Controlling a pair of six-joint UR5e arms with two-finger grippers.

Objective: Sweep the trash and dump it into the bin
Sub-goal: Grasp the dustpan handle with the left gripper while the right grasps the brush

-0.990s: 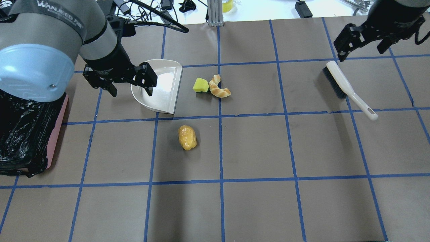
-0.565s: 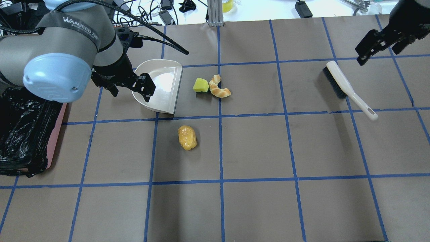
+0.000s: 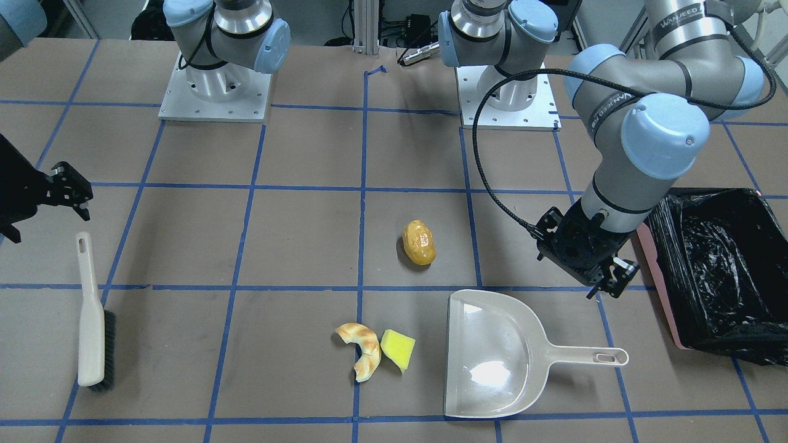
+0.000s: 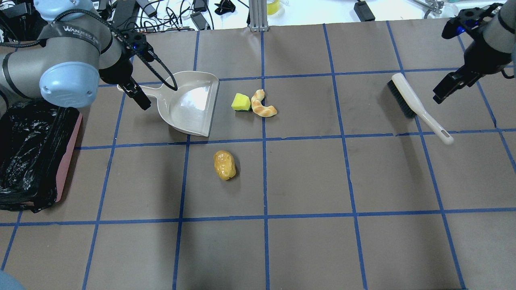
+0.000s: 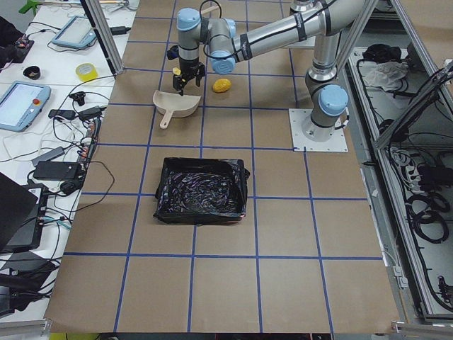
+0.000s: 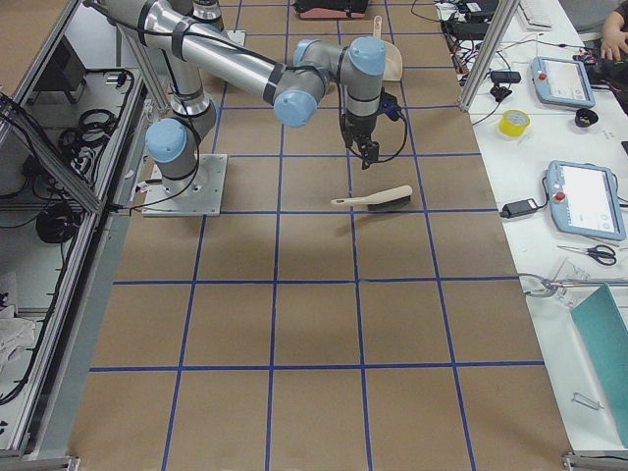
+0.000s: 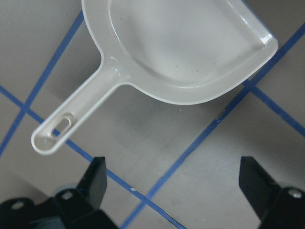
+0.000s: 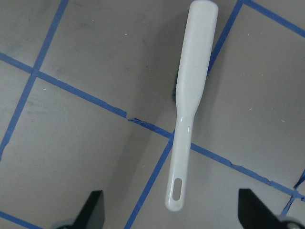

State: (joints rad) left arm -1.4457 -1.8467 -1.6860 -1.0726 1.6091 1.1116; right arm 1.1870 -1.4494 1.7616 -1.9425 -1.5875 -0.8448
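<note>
The golden-brown potato-shaped lump (image 4: 224, 165) lies alone mid-table. The croissant-like piece (image 4: 263, 105) and the yellow-green wedge (image 4: 241, 102) touch each other just off the open mouth of the cream-white dustpan (image 4: 189, 102). My left gripper (image 4: 137, 96) is open and empty, hovering over the dustpan handle (image 7: 71, 124). The pink bin (image 4: 66, 161) with its black bag stands at the table's left edge. My right gripper (image 4: 443, 90) is open and empty, above and just right of the white brush (image 4: 415, 104), whose handle shows between the fingers in the right wrist view (image 8: 190, 95).
Cables and small devices (image 4: 169, 12) crowd the far edge beyond the mat, with an aluminium post (image 4: 258, 16) at the back centre. The two arm bases (image 3: 215, 86) stand on the robot's side. Blue tape lines grid the brown mat.
My left gripper has moved left, from over the dustpan's bowl to over its handle. My right gripper has moved right and nearer, alongside the brush. The trash, dustpan and brush have not moved.
</note>
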